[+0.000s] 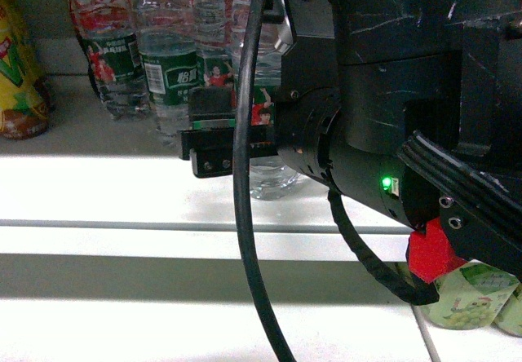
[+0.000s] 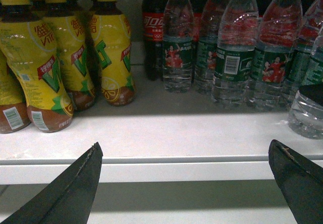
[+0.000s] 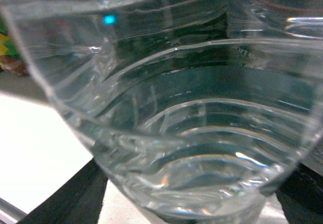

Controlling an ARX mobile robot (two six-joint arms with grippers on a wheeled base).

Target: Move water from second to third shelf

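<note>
The water bottle (image 1: 273, 178) is clear and ribbed with a green label, and it stands forward of its row on the white shelf (image 1: 106, 187). My right gripper (image 1: 210, 146) is open around it, one finger on each side. In the right wrist view its ribbed body (image 3: 192, 108) fills the frame between the dark fingers (image 3: 75, 196) of my right gripper (image 3: 192, 188). The left wrist view shows its base (image 2: 307, 115) at the far right. My left gripper (image 2: 184, 143) is open and empty, below the shelf's front lip (image 2: 166, 168).
More water bottles (image 2: 232, 47) stand in a row at the shelf's back. Yellow drink bottles (image 2: 45, 67) fill the left side, with cola bottles (image 2: 151, 27) behind. A black cable (image 1: 245, 240) hangs across the head view. Green-labelled cups (image 1: 469, 297) sit lower right.
</note>
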